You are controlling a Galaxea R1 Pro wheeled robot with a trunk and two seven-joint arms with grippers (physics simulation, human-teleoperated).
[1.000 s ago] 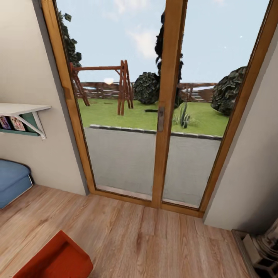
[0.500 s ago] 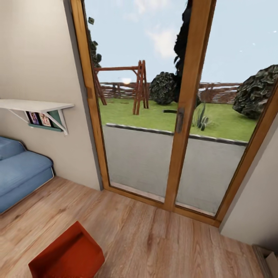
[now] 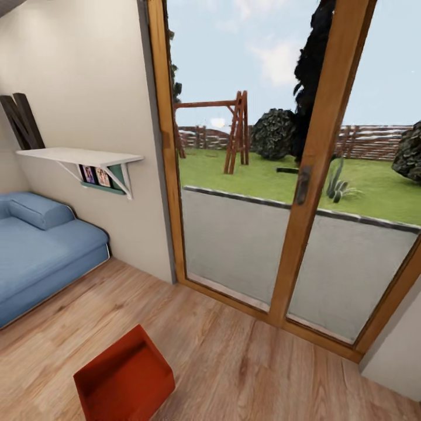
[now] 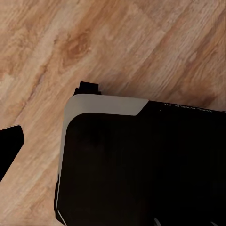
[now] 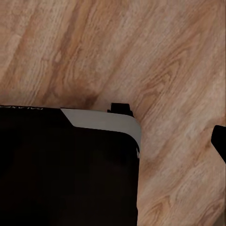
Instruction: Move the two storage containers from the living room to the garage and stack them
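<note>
One orange-red storage container [image 3: 124,380] rests on the light wood planks of the living room, low and left in the head view, open top up and nothing inside. Both wrist views look down at the plank floor beside my black, grey-edged base [image 4: 141,160] [image 5: 66,165]. A dark fingertip [image 4: 9,146] of my left gripper shows at one edge of the left wrist view. A dark fingertip [image 5: 220,141] of my right gripper shows at one edge of the right wrist view. Neither holds anything that I can see.
A wood-framed glass door [image 3: 304,193] stands ahead, with lawn and a swing frame outside. A blue sofa [image 3: 41,251] sits at the left under a white wall shelf [image 3: 82,156]. Bare planks lie between the container and the door.
The whole head view has swung to the left. The door has slid right in the picture, and more of the sofa, the shelf and the container have come into view.
</note>
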